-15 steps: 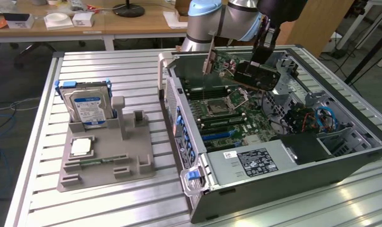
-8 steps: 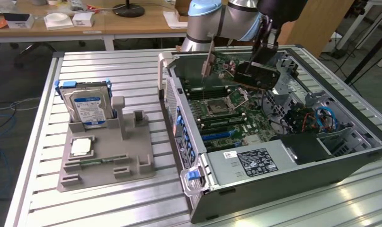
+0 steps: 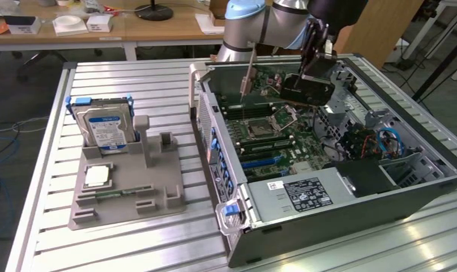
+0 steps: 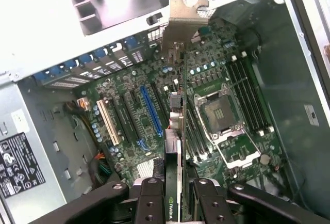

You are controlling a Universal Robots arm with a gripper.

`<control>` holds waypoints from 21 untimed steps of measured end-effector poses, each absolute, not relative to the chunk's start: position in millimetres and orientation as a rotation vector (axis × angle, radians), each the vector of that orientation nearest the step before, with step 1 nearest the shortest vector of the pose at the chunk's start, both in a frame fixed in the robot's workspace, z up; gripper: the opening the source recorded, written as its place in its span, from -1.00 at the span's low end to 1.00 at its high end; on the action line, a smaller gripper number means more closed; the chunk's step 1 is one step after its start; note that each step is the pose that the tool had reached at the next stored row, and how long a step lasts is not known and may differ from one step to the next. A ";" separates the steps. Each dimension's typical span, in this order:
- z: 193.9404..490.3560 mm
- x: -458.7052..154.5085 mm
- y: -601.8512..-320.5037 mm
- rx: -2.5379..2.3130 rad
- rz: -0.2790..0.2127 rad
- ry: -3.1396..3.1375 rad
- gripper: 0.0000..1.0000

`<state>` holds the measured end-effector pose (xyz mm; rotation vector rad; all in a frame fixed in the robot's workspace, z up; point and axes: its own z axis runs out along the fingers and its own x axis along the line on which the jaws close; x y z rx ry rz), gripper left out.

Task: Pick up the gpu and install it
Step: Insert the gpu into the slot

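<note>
Judging from the exterior view, we took the pick-up as done and the install as unfinished: the gripper (image 3: 304,97) hung at about one o'clock in the frame, inside the open case (image 3: 409,165), with the gpu (image 3: 248,75) held clear above the motherboard (image 3: 289,152). In the wrist view, the gripper (image 4: 178,194) had its jaws narrowly apart and clamped on the gpu (image 4: 178,149). The card stood edge-on just beside the blue slot (image 4: 152,113), not yet seated.

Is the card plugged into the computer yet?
Not yet, it seems. The gripper holds the card on edge above the green board, and the blue slot is bare.
</note>
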<state>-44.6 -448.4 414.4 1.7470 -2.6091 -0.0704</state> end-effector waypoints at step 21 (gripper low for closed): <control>414.4 -44.1 -448.4 2.109 -0.069 -2.318 -0.47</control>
